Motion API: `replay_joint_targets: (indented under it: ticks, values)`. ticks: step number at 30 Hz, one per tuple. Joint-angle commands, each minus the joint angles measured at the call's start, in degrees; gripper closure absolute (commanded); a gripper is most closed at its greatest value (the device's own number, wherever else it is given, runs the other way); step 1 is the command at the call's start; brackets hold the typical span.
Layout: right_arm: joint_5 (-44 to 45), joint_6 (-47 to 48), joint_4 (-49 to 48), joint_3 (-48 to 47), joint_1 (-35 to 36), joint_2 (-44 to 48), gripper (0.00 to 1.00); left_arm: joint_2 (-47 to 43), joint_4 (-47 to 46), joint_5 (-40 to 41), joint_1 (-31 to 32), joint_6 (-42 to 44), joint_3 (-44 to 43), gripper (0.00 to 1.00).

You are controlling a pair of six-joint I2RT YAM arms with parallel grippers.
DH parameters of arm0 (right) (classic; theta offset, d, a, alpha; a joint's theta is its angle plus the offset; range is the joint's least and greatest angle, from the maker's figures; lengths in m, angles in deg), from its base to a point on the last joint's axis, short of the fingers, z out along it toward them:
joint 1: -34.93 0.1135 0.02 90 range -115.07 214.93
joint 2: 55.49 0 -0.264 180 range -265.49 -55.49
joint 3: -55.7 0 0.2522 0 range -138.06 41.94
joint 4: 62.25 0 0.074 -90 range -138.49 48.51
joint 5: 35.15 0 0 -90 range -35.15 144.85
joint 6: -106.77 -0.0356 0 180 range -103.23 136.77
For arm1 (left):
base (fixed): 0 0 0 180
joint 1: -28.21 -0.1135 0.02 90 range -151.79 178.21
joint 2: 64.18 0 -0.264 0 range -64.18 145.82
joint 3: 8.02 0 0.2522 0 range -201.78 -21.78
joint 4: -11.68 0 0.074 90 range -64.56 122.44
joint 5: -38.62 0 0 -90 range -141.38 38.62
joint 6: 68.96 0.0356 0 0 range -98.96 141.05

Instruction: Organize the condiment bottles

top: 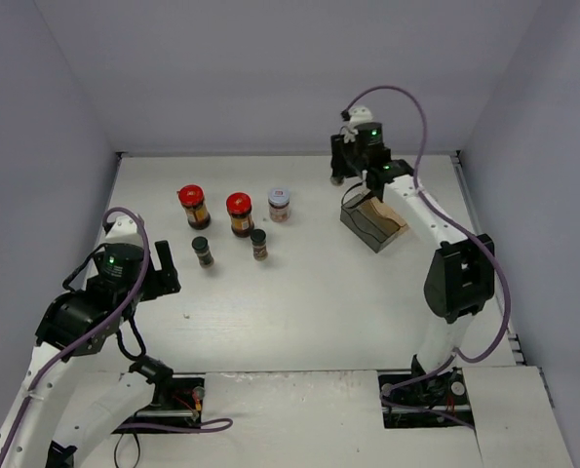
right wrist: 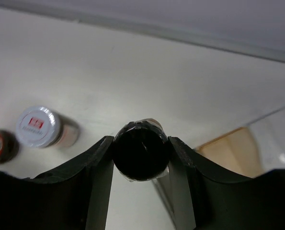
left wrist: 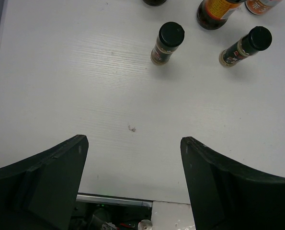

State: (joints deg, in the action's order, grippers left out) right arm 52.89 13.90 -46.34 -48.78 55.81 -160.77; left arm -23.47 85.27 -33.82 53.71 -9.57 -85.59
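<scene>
Two red-lidded jars (top: 194, 205) (top: 239, 213) and a white-lidded pinkish jar (top: 279, 203) stand in a row at mid-left. Two black-capped bottles (top: 203, 251) (top: 258, 244) stand in front of them. My right gripper (right wrist: 141, 158) is shut on the third black-capped bottle (right wrist: 141, 149), seen cap-on and held above the table beside the tray. In the top view the right gripper (top: 356, 180) hides all but the base of this bottle. My left gripper (left wrist: 134, 140) is open and empty, well short of the two bottles (left wrist: 167, 42) (left wrist: 243, 46).
A clear smoky plastic tray (top: 372, 222) with a tan panel sits at the back right, just under my right gripper. The white-lidded jar (right wrist: 39, 127) lies left of the held bottle. Walls enclose the table on three sides. A small speck (left wrist: 131, 128) lies on the table.
</scene>
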Motion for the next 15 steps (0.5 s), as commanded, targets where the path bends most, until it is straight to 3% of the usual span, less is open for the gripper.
replay_joint_targets:
  ticks: [1, 15]
  values:
    - [1.43, 1.12, 0.30, -5.95, -5.14, 3.77, 1.00, 1.04, -1.21, 0.28, 0.17, -0.94, -0.26, 0.21]
    - [-0.33, -1.34, -0.92, -7.19, -19.83, -2.21, 1.00, 5.08, -4.11, -1.48, 0.17, 1.08, 0.70, 0.22]
